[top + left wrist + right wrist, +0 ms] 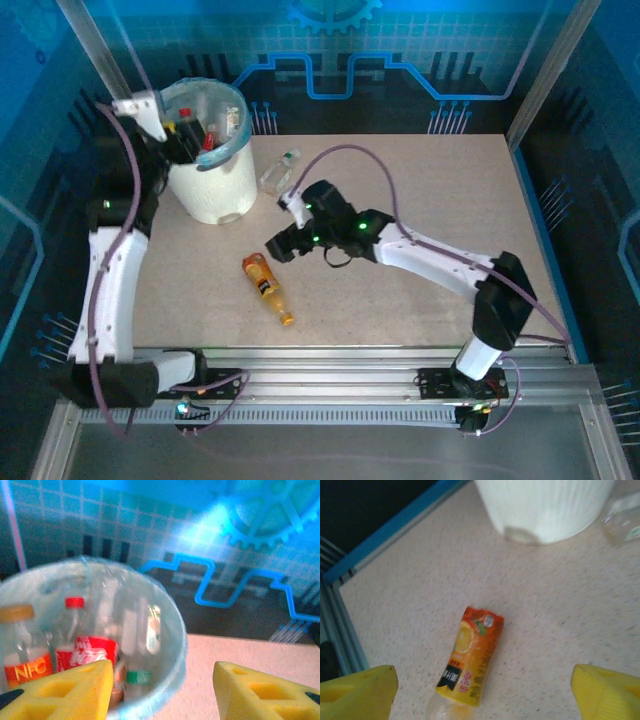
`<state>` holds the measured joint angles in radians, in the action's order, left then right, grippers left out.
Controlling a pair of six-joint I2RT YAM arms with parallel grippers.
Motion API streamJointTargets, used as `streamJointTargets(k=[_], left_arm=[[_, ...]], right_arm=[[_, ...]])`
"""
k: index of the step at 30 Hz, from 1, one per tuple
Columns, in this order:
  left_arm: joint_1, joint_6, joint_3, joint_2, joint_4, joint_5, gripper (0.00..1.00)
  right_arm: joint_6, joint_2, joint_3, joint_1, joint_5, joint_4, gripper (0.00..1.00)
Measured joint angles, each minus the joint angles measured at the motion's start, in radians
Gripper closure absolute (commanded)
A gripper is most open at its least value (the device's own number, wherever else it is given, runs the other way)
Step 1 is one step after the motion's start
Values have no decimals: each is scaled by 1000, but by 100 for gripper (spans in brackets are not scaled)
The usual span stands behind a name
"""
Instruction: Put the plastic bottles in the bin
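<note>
Orange bottle (pixel 470 665) lies on the tabletop (pixel 560 610) under the wide-open right pincer (pixel 482 692), so lower squarely over its label before closing; left pincer (pixel 165 692) gapes empty above the bin (pixel 172 645).

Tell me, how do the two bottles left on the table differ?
The orange bottle wears a bright orange label; the clear bottle looks colourless. The orange bottle lies in the open, apart from the bin; the clear bottle lies close beside the bin. Both lie on their sides on the table, not yet binned.
</note>
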<state>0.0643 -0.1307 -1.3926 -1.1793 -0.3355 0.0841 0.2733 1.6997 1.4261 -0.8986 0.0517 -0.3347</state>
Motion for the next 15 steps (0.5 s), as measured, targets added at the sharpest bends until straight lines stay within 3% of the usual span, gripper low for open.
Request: streamJointTargets(k=[7,15], left_arm=[[-74,74,388,269,10,-38,42],[-75,64,601,486,-34,-91,33]], right_arm=[[4,180,107,-120,-4,-155,10],[46,348,172,-163,-31,-283,13]])
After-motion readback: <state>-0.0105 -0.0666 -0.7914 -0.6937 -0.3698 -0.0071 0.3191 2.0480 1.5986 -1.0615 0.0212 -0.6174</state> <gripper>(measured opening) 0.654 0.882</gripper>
